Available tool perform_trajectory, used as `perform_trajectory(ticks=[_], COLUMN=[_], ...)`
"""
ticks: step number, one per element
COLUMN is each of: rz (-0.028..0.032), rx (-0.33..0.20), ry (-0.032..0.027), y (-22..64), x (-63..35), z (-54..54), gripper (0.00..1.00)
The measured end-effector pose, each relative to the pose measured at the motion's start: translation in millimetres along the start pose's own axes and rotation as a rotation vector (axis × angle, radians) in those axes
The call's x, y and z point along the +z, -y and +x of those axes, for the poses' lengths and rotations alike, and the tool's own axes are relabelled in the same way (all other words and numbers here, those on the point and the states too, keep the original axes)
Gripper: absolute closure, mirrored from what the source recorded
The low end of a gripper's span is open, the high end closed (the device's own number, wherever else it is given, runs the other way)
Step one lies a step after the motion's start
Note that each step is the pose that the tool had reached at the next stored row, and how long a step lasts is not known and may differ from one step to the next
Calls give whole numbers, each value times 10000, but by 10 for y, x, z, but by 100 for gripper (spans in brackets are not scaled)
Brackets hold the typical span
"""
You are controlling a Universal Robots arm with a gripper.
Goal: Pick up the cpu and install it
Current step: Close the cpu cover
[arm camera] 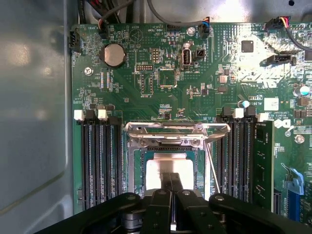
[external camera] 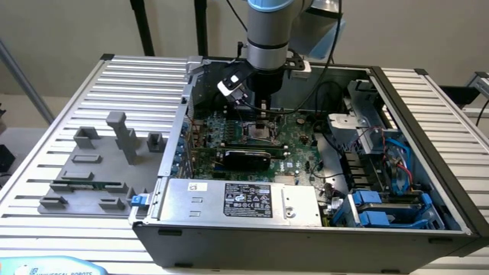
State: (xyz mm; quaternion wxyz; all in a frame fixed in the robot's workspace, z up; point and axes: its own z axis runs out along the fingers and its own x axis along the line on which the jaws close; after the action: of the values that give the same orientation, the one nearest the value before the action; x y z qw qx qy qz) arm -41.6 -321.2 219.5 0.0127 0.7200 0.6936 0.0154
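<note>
Black gripper fingers sit closest to the wrist camera, pressed together with no gap between the tips. The tips lie over the cpu; whether they touch its top cannot be told.

The cpu lies flat in the socket on the motherboard, its silvery top showing on both sides of the fingertips. Nothing is clamped between the fingers.

Relative to the socket:
- The metal retention frame lies just beyond one edge of the socket, swung clear of the cpu.
- A thin lever rod stands just beside the socket.
- Memory slots flank the socket on both sides. One green memory module is seated in a slot further out.
- A coin battery sits well apart from the socket, past the frame.

In the exterior view the arm reaches straight down into the open computer case, with the gripper directly above the socket. The power supply lies on the camera's side of the socket. Grey fixture blocks stand outside the case on the slatted table — well apart from the socket, on the exterior view's left.
</note>
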Motion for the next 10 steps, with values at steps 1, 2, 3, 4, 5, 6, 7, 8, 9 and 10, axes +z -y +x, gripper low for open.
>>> perform_trajectory(ticks=[1, 2, 3, 4, 5, 6, 7, 8, 9, 10], rz=[3, 11, 16, 24, 32, 43, 57, 70, 84, 100], rx=[-1, 0, 0, 0, 0, 0, 2, 0, 1, 2], ry=[-4, -2, -7, -8, -9, -11, -12, -16, -20, -22], y=[-4, -10, -19, -30, -45, -65, -89, -117, -145, -174], x=[-39, -85, -124, -161, -196, -228, -259, -290, -321, -355], z=[-4, -11, -17, -23, -31, -41, -53, -64, -74, -85], gripper=[89, 89, 89, 89, 89, 89, 89, 89, 89, 89])
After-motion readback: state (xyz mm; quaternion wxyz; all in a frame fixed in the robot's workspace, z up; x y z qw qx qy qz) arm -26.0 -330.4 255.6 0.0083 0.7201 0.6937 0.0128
